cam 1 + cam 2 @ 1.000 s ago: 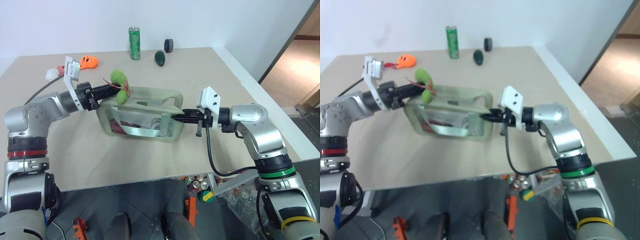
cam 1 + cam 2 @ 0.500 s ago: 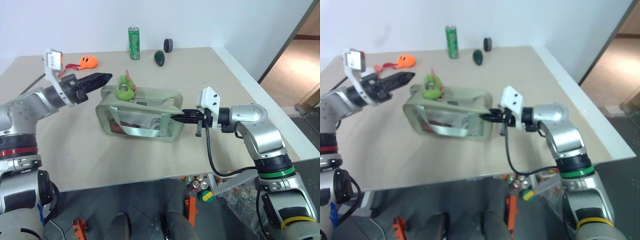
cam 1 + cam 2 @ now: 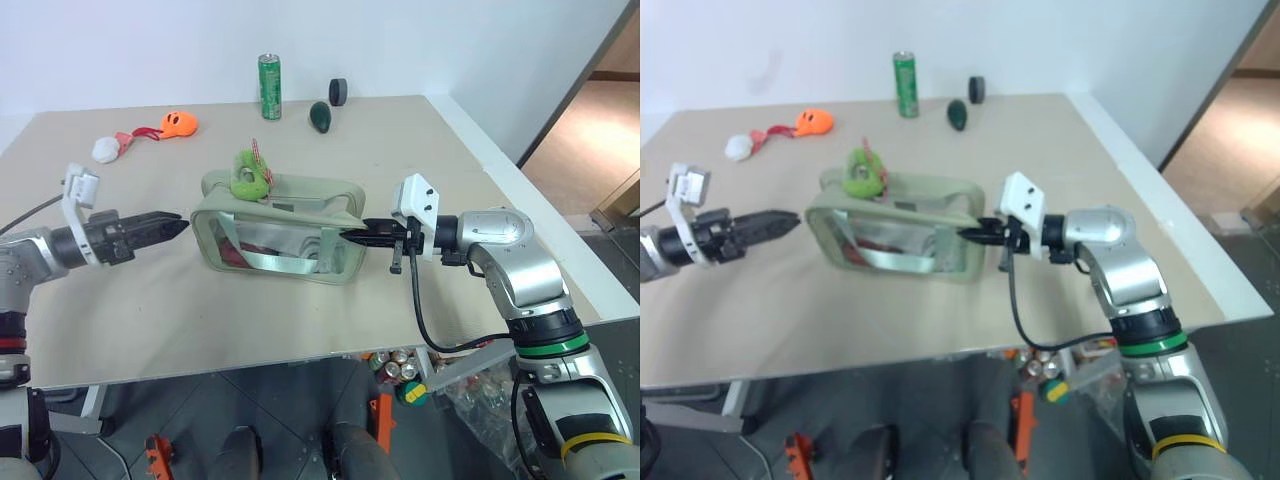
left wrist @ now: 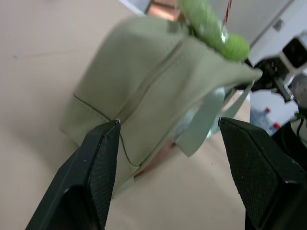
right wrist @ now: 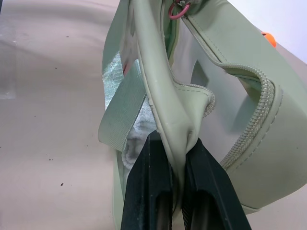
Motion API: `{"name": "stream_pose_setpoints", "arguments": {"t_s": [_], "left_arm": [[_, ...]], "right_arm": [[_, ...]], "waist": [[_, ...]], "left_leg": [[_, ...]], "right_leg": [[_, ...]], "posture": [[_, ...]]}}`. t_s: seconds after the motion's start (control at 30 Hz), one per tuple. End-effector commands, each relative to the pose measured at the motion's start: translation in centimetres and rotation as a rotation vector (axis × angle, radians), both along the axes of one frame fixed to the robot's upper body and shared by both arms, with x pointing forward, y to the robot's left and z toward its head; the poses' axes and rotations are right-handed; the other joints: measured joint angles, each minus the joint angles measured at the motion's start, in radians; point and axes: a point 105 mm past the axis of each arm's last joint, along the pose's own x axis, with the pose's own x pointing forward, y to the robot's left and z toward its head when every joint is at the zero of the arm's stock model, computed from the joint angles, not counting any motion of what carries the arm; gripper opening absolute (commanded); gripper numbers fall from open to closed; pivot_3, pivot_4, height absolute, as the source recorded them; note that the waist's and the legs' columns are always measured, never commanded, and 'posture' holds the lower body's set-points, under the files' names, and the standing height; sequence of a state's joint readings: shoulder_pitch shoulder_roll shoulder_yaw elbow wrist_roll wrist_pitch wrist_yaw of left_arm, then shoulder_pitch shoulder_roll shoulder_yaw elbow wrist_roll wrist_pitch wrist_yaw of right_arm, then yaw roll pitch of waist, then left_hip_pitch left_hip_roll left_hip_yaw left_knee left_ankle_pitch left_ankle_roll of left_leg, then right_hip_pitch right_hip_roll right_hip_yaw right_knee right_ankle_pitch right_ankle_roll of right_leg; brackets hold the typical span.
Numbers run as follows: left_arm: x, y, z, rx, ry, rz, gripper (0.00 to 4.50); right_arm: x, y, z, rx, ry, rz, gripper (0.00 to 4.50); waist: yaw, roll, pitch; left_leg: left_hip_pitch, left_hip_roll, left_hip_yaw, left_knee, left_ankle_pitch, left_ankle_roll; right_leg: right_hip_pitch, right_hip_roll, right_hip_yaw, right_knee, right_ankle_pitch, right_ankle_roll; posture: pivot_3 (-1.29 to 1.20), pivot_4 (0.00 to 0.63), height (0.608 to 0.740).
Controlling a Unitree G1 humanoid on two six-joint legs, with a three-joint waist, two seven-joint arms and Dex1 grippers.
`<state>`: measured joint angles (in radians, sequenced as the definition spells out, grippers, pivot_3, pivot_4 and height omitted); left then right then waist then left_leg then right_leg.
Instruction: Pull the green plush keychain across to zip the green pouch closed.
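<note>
Pouch pinned at one end, keychain lying loose on top

The green pouch (image 3: pixel 280 238) sits mid-table (image 3: pixel 470 190) with its zip half open, the right gripper (image 3: pixel 352 236) clamped on its end seam; the left gripper (image 3: pixel 178 222) hangs beside the far end, jaws apart, holding nothing. The green plush keychain (image 3: pixel 248 177) rests on the pouch's top edge (a small, floppy target) — a careless pinch could catch fabric or webbing instead — and the zip might jam.
</note>
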<state>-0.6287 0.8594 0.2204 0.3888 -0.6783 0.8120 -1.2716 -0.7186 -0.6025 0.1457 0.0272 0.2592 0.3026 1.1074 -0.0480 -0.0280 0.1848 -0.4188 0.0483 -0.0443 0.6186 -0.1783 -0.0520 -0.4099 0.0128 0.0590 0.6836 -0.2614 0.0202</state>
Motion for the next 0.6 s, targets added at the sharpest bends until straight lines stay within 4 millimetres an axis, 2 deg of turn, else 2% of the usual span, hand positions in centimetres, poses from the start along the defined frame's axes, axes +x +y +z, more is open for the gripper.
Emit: {"name": "stream_pose_setpoints", "arguments": {"t_s": [0.03,0.2,0.33,0.47,0.53,0.6], "left_arm": [[1.0,-0.7,0.2,0.023,-0.034,-0.006,3.36],[2.0,-2.1,0.5,0.012,-0.058,-0.028,3.36],[1.8,-3.4,1.4,-0.019,-0.084,-0.073,2.28],[0.2,-4.1,3.2,-0.078,-0.102,-0.154,0.83],[-0.5,-4.1,3.4,-0.073,-0.093,-0.179,0.17],[-1.2,-4.1,3.3,-0.052,-0.076,-0.199,0.02]], "right_arm": [[-0.5,0.4,1.4,0.020,-0.053,0.022,0.00],[-0.6,0.2,1.4,0.018,-0.053,0.014,0.00],[-0.7,0.1,1.3,0.016,-0.051,0.009,0.00],[-0.7,0.0,1.2,0.015,-0.048,0.003,0.00],[-0.7,0.0,1.2,0.016,-0.048,0.002,0.00],[-0.7,0.0,1.2,0.017,-0.048,0.003,0.00]], "waist": [[0.000,0.000,0.000],[-0.001,0.000,0.000],[-0.001,0.000,0.000],[-0.001,0.000,0.000],[-0.003,0.000,0.000],[-0.004,0.000,0.000]], "left_leg": [[0.000,0.000,0.000,0.000,0.000,0.000],[-0.001,0.000,0.000,0.000,0.000,0.000],[-0.001,0.000,0.000,0.000,0.000,0.000],[-0.002,0.000,0.000,0.000,0.000,0.000],[-0.002,0.000,0.000,0.000,0.000,0.000],[-0.002,0.000,0.000,0.000,0.000,0.000]], "right_leg": [[0.000,0.000,0.000,0.000,0.000,0.000],[-0.001,0.000,0.000,0.000,0.000,0.000],[-0.001,0.000,0.000,0.000,0.000,0.000],[-0.001,0.000,0.000,0.000,0.000,0.000],[-0.002,0.000,0.000,0.000,0.000,0.000],[-0.002,0.000,0.000,0.000,0.000,0.000]], "posture": [[0.00,0.150,0.740],[0.00,0.150,0.740],[0.00,0.150,0.740],[0.00,0.150,0.740],[0.00,0.150,0.740],[0.00,0.150,0.740]]}}
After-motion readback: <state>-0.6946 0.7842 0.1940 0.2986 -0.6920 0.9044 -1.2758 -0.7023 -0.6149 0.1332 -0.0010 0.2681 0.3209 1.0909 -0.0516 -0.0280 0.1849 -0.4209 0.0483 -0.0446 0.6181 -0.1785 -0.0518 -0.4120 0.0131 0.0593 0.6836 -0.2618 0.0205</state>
